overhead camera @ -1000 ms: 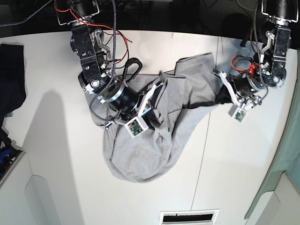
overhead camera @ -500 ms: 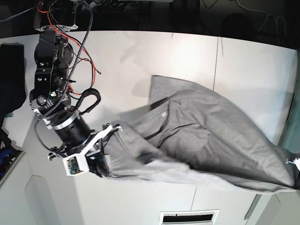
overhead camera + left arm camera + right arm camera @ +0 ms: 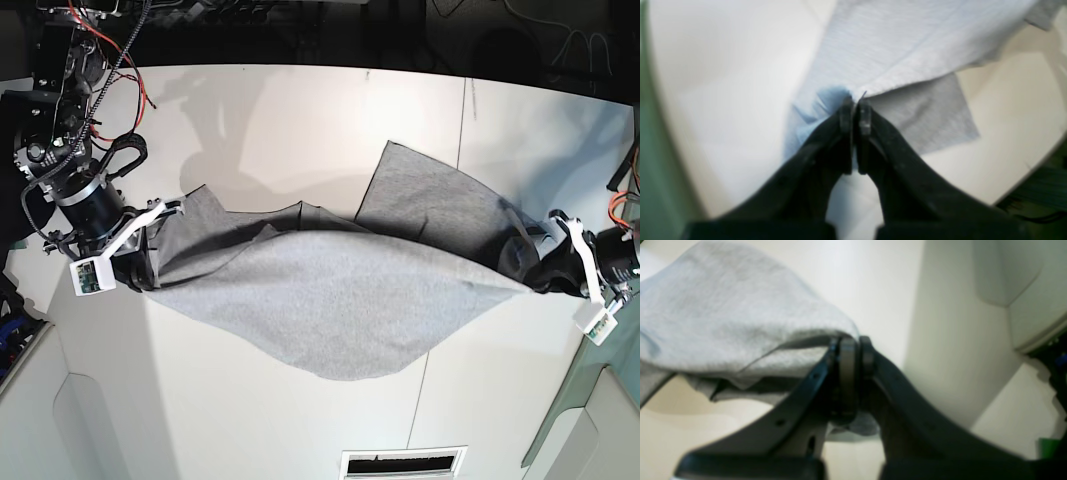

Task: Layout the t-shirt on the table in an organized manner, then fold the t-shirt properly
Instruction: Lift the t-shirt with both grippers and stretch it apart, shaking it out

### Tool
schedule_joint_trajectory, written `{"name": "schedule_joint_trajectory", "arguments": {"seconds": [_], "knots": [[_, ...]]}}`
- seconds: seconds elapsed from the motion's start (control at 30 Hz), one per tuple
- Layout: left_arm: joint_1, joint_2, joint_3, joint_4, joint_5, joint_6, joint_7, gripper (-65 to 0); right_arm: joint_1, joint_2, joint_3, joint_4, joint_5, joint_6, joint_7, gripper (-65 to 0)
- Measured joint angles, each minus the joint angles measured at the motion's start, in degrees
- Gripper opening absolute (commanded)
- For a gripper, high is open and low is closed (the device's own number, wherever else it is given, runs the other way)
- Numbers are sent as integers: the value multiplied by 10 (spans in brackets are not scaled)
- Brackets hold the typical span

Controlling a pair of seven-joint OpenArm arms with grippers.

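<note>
The light grey t-shirt hangs stretched wide between my two grippers, sagging in a curve toward the front of the white table. A flap of it lies flat on the table behind. At the base view's left, my right gripper is shut on one end of the cloth; in the right wrist view its jaws pinch a bunched fold of the t-shirt. On the right, my left gripper is shut on the other end; in the left wrist view it clamps a corner of the t-shirt.
A dark cloth lies at the table's far left edge behind the arm. A thin seam crosses the tabletop. A vent slot sits at the front edge. A greenish panel borders the right side.
The two arms have pulled apart, one to the left and one to the right. The t-shirt went from a crumpled heap to a wide taut span held by both ends.
</note>
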Motion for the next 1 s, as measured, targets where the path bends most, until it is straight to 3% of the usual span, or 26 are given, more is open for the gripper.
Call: {"name": "schedule_joint_trajectory", "arguments": {"seconds": [0.17, 0.37, 0.47, 0.67, 0.83, 1.0], "knots": [[55, 25, 0, 1, 23, 0, -2, -650, -23, 11, 0, -3, 0, 0, -1, -650], [4, 24, 0, -30, 135, -3, -100, -650, 32, 36, -10, -20, 4, 3, 10, -650], [-69, 26, 0, -71, 152, 64, -105, -650, 101, 50, -13, -65, 7, 7, 14, -650], [-282, 3, 4, -155, 132, 133, -91, -650, 244, 70, -16, -143, 16, 19, 17, -650], [-403, -51, 7, -146, 26, 66, -47, -650, 307, 79, -16, -137, 54, 18, 15, -650], [-380, -92, 31, -97, -54, 5, 39, -650, 287, 79, -15, -135, 106, 44, -31, -650]]}}
